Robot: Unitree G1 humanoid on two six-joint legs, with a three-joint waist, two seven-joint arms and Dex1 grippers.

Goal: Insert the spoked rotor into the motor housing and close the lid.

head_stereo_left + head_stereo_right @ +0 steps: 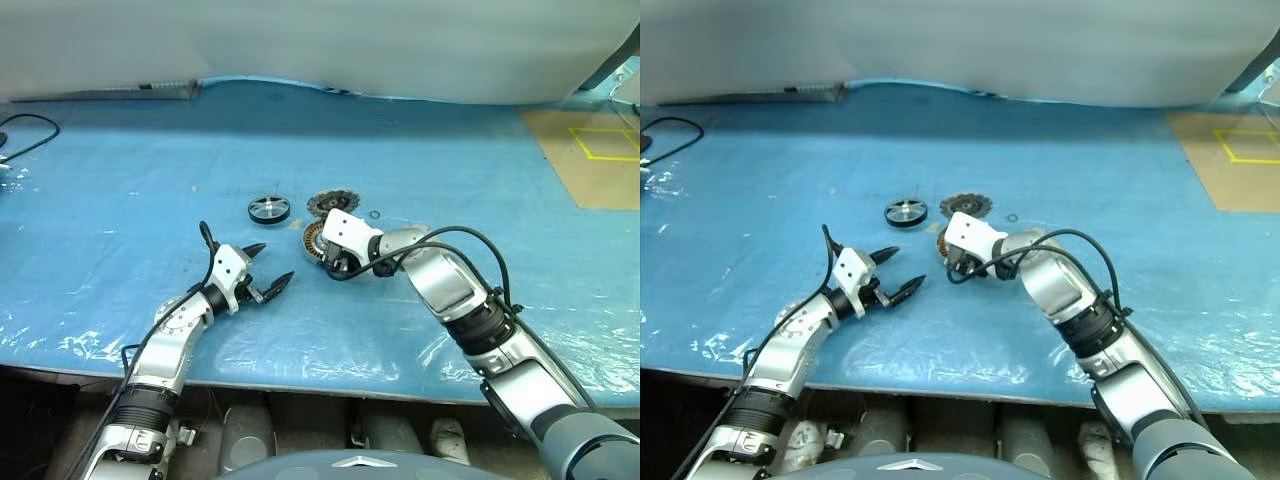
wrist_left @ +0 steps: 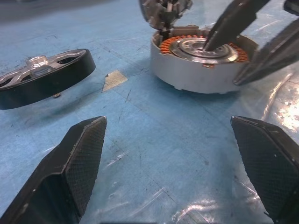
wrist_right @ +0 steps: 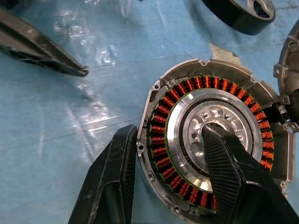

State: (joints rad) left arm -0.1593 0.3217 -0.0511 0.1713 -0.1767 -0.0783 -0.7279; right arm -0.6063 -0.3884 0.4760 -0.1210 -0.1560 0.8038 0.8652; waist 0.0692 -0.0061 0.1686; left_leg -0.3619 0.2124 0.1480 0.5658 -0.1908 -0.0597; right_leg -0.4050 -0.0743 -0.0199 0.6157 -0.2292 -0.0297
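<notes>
Blue table cover (image 1: 120, 200) slippery. Right gripper (image 3: 168, 154) half-closed, pinching motor housing (image 3: 210, 135) wall; may slide. Left gripper (image 2: 173, 154) wide open, empty, near housing.

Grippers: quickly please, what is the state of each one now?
Left gripper: open, holding nothing.
Right gripper: closed on the motor housing, one finger inside its centre, one outside its wall.

Motor housing (image 3: 205, 140) lies flat, copper windings exposed; toothed lid (image 1: 333, 203) just behind it; black-rimmed spoked rotor (image 1: 268, 208) flat beside them.
</notes>
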